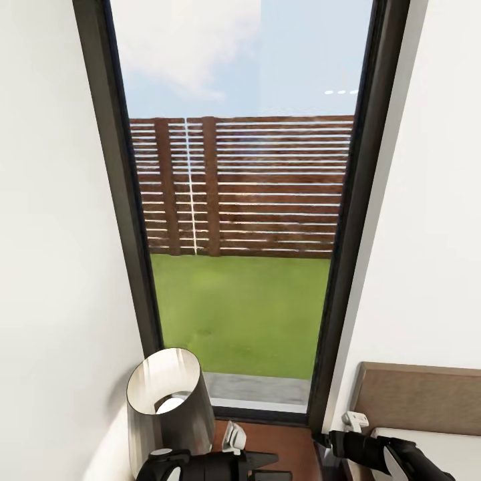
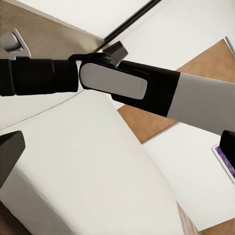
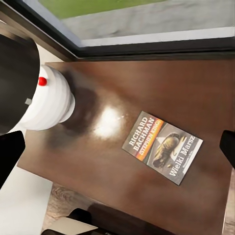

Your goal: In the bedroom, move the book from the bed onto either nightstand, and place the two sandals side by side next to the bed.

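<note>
**Operator:** Report the position of the book.

**Technician:** In the right wrist view the book [image 3: 163, 147] lies flat, cover up, right of centre on the dark wooden top of the nightstand [image 3: 196, 88]. It is apart from the white lamp base [image 3: 46, 105] at the left edge of the frame. The window sill runs along the top.

**Operator:** Gripper states?

**Technician:** The right gripper [image 3: 117, 152] is spread wide: its dark fingertips [image 3: 10, 154] sit at the frame's left and right edges, with nothing between them. Whether the left gripper is spread or pressed together cannot be told: one dark tip shows at the left edge of its wrist view, over the light mattress of the bed [image 2: 88, 166].

**Operator:** Step in hand?

**Technician:** By judgement, the book placement is complete and the hand should clear. Lift straight up, keep the fingers spread, and avoid sweeping toward the lamp shade [image 1: 170, 401] at the head view's lower left. The sandals remain to be handled.
</note>
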Robot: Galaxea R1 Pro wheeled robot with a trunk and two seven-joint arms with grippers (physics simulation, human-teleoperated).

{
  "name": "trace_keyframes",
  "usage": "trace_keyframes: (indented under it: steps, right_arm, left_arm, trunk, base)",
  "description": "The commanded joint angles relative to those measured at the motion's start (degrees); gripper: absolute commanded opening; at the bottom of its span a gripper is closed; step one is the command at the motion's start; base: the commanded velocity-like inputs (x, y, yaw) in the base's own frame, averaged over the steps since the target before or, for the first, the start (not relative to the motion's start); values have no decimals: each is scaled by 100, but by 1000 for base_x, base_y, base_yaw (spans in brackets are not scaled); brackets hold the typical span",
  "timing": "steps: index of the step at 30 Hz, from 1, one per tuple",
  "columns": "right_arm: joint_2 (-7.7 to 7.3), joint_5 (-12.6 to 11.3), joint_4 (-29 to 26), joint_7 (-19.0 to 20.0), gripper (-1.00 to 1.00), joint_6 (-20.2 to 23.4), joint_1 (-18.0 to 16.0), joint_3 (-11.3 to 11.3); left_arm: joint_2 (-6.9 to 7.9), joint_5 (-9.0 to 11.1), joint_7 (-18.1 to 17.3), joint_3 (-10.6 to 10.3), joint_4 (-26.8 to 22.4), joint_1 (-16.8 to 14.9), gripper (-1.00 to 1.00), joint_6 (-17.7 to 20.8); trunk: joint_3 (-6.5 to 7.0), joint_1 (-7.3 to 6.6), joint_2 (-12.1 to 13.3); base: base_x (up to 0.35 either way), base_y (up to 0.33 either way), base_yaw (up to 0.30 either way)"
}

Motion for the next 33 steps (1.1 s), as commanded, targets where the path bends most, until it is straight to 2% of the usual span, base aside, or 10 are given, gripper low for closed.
trace_keyframes:
  steps: [1,8,18,22,25,27,33]
  right_arm:
    - [4,34,-7,30,100,45,-1,-49]
    - [-2,41,-6,24,100,45,5,-55]
    - [-5,57,0,17,100,41,37,-56]
    - [-1,66,153,-49,100,-83,58,-51]
    - [1,72,432,-234,100,-338,91,-42]
    - [4,77,550,-322,100,-439,99,-39]
    - [38,101,1279,-799,100,-885,126,-30]
  left_arm:
    - [-2,42,3,-4,44,-5,100,42]
    - [-6,51,34,2,227,-8,100,17]
    - [-2,37,296,4,481,-9,100,-115]
    - [6,12,646,0,560,-9,100,-133]
    - [28,-4,1018,-2,640,-6,100,-141]
    - [33,-9,1145,-2,693,-5,100,-144]
    - [25,-22,1842,0,1333,-8,100,-295]
  trunk:
    - [-3,2,-4]
    - [-3,2,-4]
    - [-3,2,-4]
    - [-3,2,-4]
    - [-3,2,-4]
    - [-3,2,-4]
    - [-3,2,-4]
  base:
    - [0,0,0]
    - [0,0,0]
    - [0,0,0]
    - [0,0,0]
    - [0,0,0]
    - [0,0,0]
    - [0,0,0]
